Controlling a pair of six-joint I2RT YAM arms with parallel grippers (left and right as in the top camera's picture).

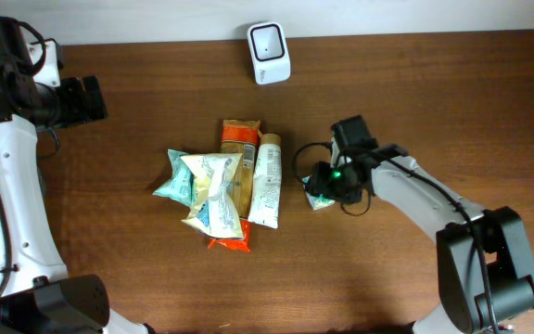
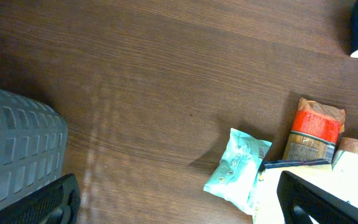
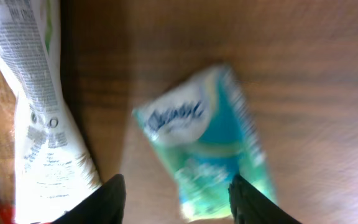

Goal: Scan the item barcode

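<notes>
The counter point(image 1: 434, 83) was dark brown wood with fine lengthwise grain. The scanner point(image 1: 269, 41) was white with a black face. The small packet point(image 3: 204, 149) was teal and pale green, with a white patch bearing blurred blue lettering. The tube point(image 1: 266, 181) was white with dark fine print and a tan cap. The snack packet point(image 1: 239, 139) was orange with a tan-brown top. The pouch point(image 1: 176, 176) was pale teal, and the bag point(image 1: 213, 190) was cream with teal and yellow-green markings. The right tool point(image 3: 179, 202) had black fingers point(image 3: 107, 199).
</notes>
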